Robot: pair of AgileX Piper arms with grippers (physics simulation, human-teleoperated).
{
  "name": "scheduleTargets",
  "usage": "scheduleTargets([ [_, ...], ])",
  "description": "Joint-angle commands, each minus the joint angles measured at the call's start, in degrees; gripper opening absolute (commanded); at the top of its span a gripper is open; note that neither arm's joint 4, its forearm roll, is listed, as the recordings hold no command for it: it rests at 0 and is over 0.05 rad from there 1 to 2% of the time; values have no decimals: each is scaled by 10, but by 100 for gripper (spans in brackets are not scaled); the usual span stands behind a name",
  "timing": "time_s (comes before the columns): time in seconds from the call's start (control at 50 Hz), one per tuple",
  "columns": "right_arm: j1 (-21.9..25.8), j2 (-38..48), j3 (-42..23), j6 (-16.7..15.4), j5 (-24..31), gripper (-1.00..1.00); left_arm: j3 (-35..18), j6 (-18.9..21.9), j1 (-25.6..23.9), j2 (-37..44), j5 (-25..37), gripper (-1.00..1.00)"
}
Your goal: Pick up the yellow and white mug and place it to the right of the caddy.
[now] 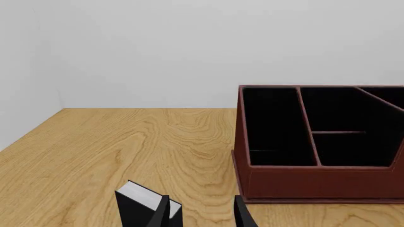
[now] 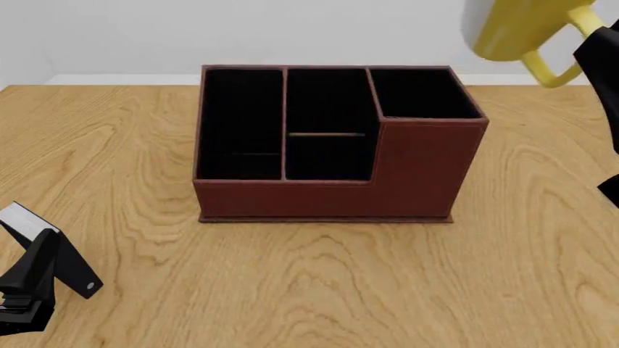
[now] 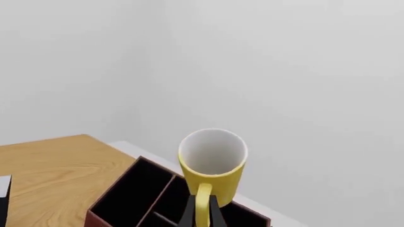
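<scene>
While the right claw hangs high above the light oak-grain wooden tabletop, its two dark fingers are pinched on the loop handle of the small round mug, yellow outside and white inside, which juts forward from the fingertips with its open mouth turned sideways rather than upward. In the front view the mug sits at the top right corner, clear of the table, with the right arm's black links along the right edge beside it. Below and to the left of that claw stands the large reddish-brown leather-look organiser box with black-lined compartments, resting flat on the wood, its taller corner section on the side nearest the right claw. The mug is apart from the box, well above it.

The left claw is low near the tabletop at the front left, its black fingers standing apart with nothing between them. Ahead of it and to its right is the box, near but not touching; bare wood lies directly in front of it.

The tabletop shows wavy brown grain throughout and ends at a straight far edge. Behind it rise plain pale grey-white walls, meeting in a soft corner visible in the right wrist view.
</scene>
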State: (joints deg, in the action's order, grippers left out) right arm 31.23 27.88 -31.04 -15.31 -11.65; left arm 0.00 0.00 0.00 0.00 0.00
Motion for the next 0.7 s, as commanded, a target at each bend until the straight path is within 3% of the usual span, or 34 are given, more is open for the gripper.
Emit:
scheduleTargets([
  [0.02, -32, 2, -2, 5, -3, -100, 0, 0, 0, 0, 0, 100],
  [0.28, -81, 15, -11, 18, -3, -100, 0, 0, 0, 0, 0, 100],
  [0.7, -156, 52, 12, 28, -49, -100, 0, 0, 0, 0, 0, 100],
])
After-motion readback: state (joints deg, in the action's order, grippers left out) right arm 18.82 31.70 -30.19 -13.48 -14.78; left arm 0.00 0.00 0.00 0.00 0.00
